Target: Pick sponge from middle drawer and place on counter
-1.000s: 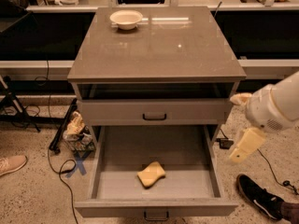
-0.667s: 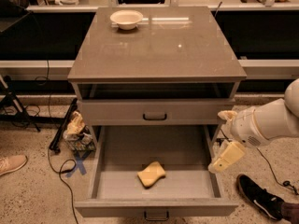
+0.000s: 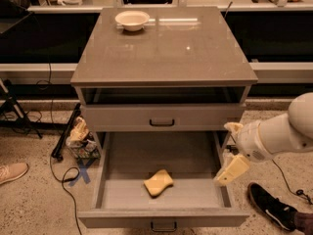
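— Located the tool (image 3: pixel 226 152) yet?
— Yes: hanging at the right wall of the middle drawer (image 3: pixel 146 155), just over its rim, on the end of the pale arm (image 3: pixel 279 131) reaching in from the right. Released, gripping nothing.
— Compared with a second ago?
— Shifted left and a touch lower. Back then hung well clear of the drawer's right side; reached its edge a moment later; now overlaps that wall.
— And the sponge (image 3: pixel 158 182)?
— Not budged. Lying flat on the drawer floor, toward the front and near the middle, slightly askew. Well apart from the tool, off to its left.
— Drawer itself?
— Pulled out wide, same as before. Shallower drawer (image 3: pixel 161 117) above it shut.
— Anything on the counter (image 3: pixel 166 53)?
— The pale bowl (image 3: pixel 132 19), upright at the back left, unmoved.
— Seen anything down on the ground?
— A dark shoe (image 3: pixel 271 207) just right of the drawer front, below the arm, and a lighter shoe (image 3: pixel 12 172) at the far left edge, both where they were
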`<action>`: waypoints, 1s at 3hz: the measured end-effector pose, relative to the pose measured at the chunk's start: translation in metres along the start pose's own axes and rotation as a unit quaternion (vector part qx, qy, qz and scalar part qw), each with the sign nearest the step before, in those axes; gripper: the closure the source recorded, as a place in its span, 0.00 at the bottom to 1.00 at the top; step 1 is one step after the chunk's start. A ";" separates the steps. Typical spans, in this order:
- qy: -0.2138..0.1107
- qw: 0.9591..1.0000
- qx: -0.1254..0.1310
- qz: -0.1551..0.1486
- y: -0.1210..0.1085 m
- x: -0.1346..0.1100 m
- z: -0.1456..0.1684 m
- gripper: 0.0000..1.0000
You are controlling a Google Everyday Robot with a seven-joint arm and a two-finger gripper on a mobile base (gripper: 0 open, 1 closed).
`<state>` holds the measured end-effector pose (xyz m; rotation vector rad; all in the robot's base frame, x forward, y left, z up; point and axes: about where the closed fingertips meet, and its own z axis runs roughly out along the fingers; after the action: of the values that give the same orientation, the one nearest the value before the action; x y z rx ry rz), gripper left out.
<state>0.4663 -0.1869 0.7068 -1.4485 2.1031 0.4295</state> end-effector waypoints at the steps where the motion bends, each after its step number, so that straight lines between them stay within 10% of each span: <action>1: -0.010 1.000 -0.012 0.002 -0.004 0.018 0.049 0.00; 3: -0.062 0.996 -0.065 0.019 -0.010 0.032 0.157 0.00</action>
<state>0.5064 -0.1294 0.5620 -1.4166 2.0384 0.6639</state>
